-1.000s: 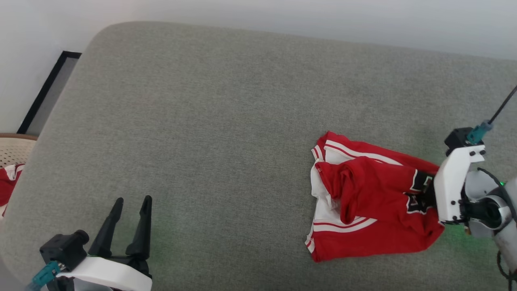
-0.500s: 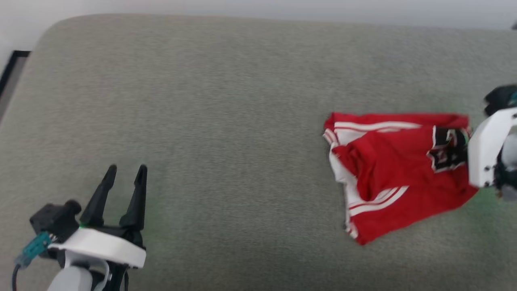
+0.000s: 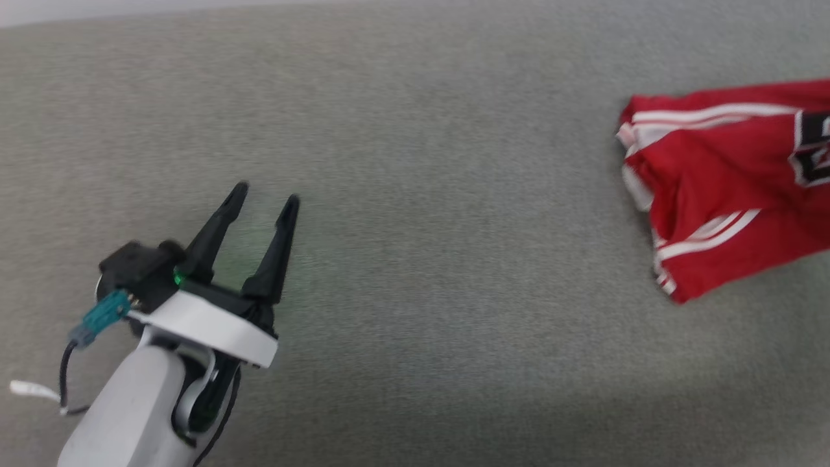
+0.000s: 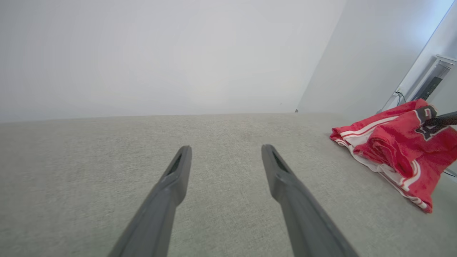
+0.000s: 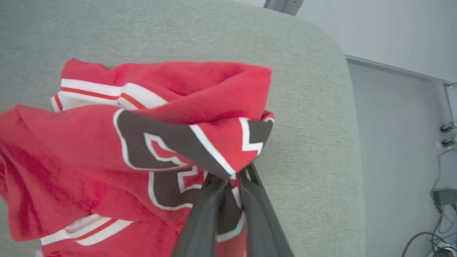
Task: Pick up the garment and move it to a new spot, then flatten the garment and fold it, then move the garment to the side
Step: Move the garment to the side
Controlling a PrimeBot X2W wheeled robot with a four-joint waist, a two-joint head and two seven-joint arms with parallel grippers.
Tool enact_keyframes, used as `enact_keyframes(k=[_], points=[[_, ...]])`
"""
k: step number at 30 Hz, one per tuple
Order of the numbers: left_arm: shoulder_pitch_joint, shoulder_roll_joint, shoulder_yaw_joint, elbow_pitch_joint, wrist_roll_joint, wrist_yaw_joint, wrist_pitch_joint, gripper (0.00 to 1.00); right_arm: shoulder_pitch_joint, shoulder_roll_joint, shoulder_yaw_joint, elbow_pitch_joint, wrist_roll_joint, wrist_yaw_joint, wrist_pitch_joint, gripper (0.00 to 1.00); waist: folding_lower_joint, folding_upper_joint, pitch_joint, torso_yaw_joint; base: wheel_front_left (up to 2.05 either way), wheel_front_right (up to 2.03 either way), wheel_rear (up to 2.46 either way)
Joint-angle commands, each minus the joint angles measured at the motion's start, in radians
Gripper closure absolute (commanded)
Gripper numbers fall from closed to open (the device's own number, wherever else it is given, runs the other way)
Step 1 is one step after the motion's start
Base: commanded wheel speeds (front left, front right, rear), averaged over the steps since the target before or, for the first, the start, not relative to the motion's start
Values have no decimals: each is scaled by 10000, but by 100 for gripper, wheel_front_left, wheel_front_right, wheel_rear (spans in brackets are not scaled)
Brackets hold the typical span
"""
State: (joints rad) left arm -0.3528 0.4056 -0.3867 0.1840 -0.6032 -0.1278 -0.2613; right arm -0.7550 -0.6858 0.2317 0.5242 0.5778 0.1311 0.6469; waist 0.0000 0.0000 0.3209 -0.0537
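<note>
Where the black numerals (image 5: 142, 139) bunch up, the right fingers (image 5: 203, 221) are clenched on a fold of the garment (image 5: 71, 150), their tips buried in the cloth. In the head view the garment (image 3: 713, 188) lies crumpled at 3 o'clock on the grey upholstered surface (image 3: 428, 194), cut off by the frame edge, its numerals only partly readable. At 8 o'clock the left fingers (image 3: 271, 259) stand spread and empty, pointing toward 1 o'clock.

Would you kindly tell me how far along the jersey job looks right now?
Done: the right pincer is shut on the red jersey at its black numerals. In hand: the pick-up, with that edge raised and the rest bunched on the grey cushion. To do: moving it, flattening, folding and setting it aside; the left pincer hangs open over bare cushion.
</note>
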Motion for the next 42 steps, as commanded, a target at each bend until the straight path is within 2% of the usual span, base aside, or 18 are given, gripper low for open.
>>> enact_keyframes(k=[1,9,15,18,24,30,34,35,36,42], points=[[-149,14,-38,2,-14,-31,-45,0,-142,-27,-36,22,-53,-7,-114,100,0,0,201,-239,0,0,0],[-1323,244,-1264,53,-167,-31,-45,0,-896,-235,-684,880,-1210,-7,-1258,100,0,0,732,-845,0,0,0],[-2101,278,-2107,134,-331,-30,-45,0,-1273,-357,-1180,1734,-2352,-7,-2081,100,0,0,1143,-998,0,0,0],[-2581,288,-2533,185,-439,-31,-45,0,-1577,-404,-1705,2333,-3337,-7,-2806,100,0,0,1406,-951,0,0,0],[-2998,313,-2841,189,-538,-31,-45,0,-1965,-65,-2568,3175,-4597,-7,-3469,100,0,0,1682,-796,0,0,0],[-3259,327,-2974,225,-662,-30,-45,0,-2236,717,-3864,4135,-5905,-7,-3912,99,0,0,1912,-536,0,0,0],[-3164,350,-2774,185,-717,-30,-45,0,-2365,947,-4372,4395,-6451,-7,-4169,53,0,0,1929,-497,0,0,0],[-3112,376,-2737,171,-715,-31,-45,0,-2408,1007,-4477,4403,-6577,-7,-4204,6,0,0,1916,-501,0,0,0],[-3058,404,-2680,165,-726,-31,-45,0,-2447,1027,-4581,4393,-6701,-7,-4291,0,0,0,1898,-510,0,0,0],[-2756,391,-2234,62,-801,-30,-45,0,-2592,1251,-5126,4396,-7054,-7,-4551,0,0,0,1668,-573,0,0,0]])
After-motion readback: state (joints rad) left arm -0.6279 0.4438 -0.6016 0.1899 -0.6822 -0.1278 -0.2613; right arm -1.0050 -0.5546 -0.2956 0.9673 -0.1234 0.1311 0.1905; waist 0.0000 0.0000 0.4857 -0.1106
